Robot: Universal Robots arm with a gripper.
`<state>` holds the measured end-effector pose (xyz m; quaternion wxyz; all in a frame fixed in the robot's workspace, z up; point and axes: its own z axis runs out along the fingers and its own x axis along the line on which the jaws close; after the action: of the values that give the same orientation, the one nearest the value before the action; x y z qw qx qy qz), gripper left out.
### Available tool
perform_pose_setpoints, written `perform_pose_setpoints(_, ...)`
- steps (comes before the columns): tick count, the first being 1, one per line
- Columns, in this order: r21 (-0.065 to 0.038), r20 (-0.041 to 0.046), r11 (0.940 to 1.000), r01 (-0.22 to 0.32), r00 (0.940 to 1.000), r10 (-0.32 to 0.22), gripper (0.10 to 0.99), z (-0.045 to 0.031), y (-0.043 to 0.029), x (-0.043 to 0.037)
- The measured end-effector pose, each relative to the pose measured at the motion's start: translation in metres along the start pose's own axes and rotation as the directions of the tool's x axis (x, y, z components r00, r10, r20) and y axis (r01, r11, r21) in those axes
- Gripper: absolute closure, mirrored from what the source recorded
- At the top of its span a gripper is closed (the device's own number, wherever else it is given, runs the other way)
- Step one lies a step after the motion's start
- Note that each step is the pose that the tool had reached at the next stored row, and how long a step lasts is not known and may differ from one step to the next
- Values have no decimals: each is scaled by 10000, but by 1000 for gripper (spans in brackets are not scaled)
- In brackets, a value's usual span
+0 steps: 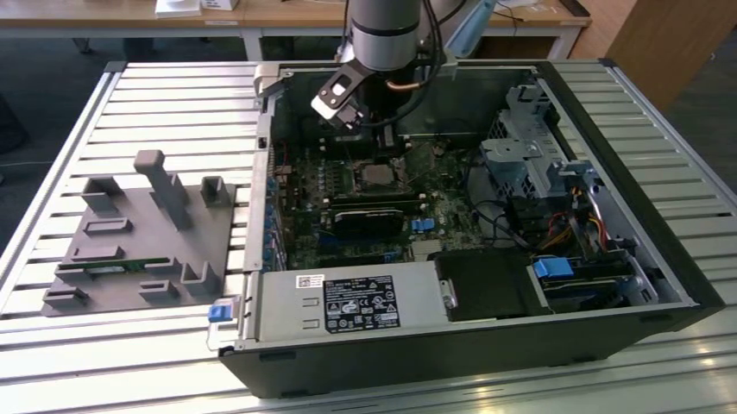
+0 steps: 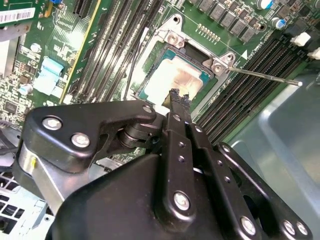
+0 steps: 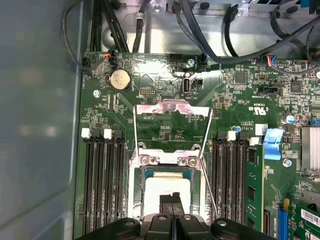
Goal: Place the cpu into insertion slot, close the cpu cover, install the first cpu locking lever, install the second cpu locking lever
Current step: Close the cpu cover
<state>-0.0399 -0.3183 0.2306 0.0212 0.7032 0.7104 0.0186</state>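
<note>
The hand (image 3: 170,198) had its fingers pressed together, tips pointing down over the cpu (image 3: 159,186); whether they touched it could not be told. The cpu lay flat in the insertion slot (image 3: 135,192) near the middle of the motherboard (image 3: 150,75), between two banks of memory slots (image 3: 102,170). The cpu cover (image 3: 172,107) stood swung up from the slot, and the thin locking levers (image 3: 207,145) stood unlatched beside it.

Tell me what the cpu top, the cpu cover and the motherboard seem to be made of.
cpu: metal top, dull silver-grey, showing a soft pale sheen.
cpu cover: thin sheet metal, likely steel, bright silvery with sharp glints.
motherboard: probably fibreglass laminate, glossy green coating with fine traces and solder points.
</note>
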Motion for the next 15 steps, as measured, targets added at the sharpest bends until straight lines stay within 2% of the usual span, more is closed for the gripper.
perform_pose_setpoints(8,1,1,10000,-1,10000,1,980,-16,0,-47)
perform_pose_setpoints(15,56,-1,10000,2,10000,-2,980,-190,15,-48)
